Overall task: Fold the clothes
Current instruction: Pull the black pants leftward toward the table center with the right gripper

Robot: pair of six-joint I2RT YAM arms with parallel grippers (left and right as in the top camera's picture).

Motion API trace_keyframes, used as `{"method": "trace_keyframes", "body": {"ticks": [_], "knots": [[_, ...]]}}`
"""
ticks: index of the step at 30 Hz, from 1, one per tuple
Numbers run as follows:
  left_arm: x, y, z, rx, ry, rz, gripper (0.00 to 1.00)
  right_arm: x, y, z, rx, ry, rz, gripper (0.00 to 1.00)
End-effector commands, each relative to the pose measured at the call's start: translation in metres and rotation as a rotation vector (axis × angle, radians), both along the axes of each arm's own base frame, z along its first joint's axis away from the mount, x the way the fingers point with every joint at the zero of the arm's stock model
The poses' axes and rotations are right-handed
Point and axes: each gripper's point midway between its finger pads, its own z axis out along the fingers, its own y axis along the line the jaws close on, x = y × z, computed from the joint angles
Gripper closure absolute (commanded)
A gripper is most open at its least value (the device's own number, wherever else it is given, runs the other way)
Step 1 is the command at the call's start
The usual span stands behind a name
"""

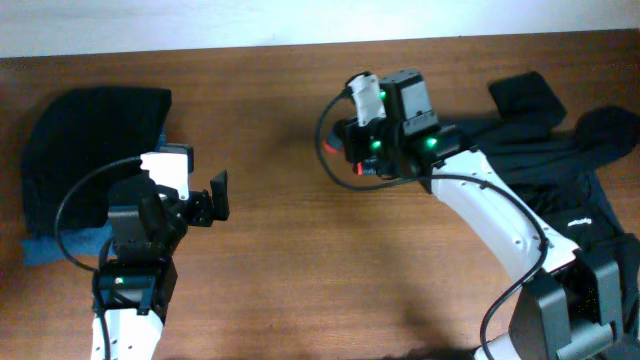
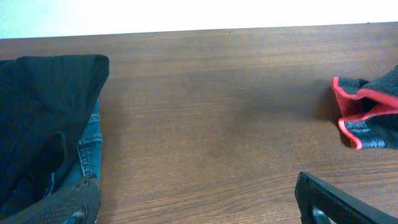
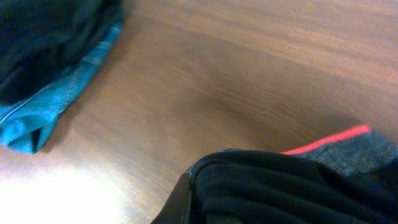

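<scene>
Operator: Status, overhead view?

Technician: One black garment [image 1: 85,140] lies folded at the left end of the table [image 1: 280,290], stacked on blue jeans [image 1: 50,247]. At the right end, a heap of black clothes [image 1: 555,140] is unfolded, including a piece with white lettering [image 1: 585,218]. The left gripper [image 1: 212,200] sits just beside the folded stack. The right gripper [image 1: 352,160] is near the table's middle, at the inner edge of the heap.

Operator: Left wrist view?

Technician: Fingertips [image 2: 329,199] are spread wide with nothing between them. Across bare wood, the leggings [image 2: 376,130] show a grey-speckled waistband edged coral-red. It is bunched and apparently raised off the table.

Operator: Right wrist view?

Technician: Black cloth fills the foreground directly at the right gripper's tips, with the waistband beside it. The jaws themselves are covered. Judged from the bunching, they are pinched on the leggings at the waist.

Operator: Progress?

Technician: Early to middle stage, by estimate. The left stack counts as done. The leggings are gripped but not laid flat, and no fold is made in them. The heap waits unfolded.
</scene>
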Motion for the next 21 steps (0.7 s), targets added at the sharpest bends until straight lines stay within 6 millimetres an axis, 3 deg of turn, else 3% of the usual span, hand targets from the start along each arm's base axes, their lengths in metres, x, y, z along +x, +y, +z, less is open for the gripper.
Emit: {"method": "trace_keyframes", "body": {"ticks": [1,7,14,16,19,20,21], "knots": [[0.004,0.000,0.011,-0.002,-0.025,0.007,0.00,-0.022,0.040,0.041,0.026,-0.145,0.211,0.96],[0.004,0.000,0.011,-0.002,-0.025,0.007,0.01,-0.062,0.077,0.089,0.085,-0.260,0.384,0.96],[0.005,0.000,0.010,-0.003,-0.026,0.008,0.01,-0.093,0.103,0.097,0.102,-0.268,0.469,0.96],[0.006,0.000,0.009,-0.003,-0.021,0.007,0.01,-0.090,0.105,0.095,0.100,-0.277,0.465,0.96],[0.007,0.000,0.005,-0.003,-0.008,0.007,0.01,-0.052,0.102,0.087,0.041,-0.348,0.348,0.96],[0.008,0.000,0.004,-0.003,-0.005,0.007,0.00,-0.038,0.100,0.085,0.020,-0.380,0.301,0.87],[0.008,0.000,0.003,-0.002,-0.002,0.007,0.01,-0.024,0.097,0.082,-0.002,-0.406,0.253,0.48]]}}
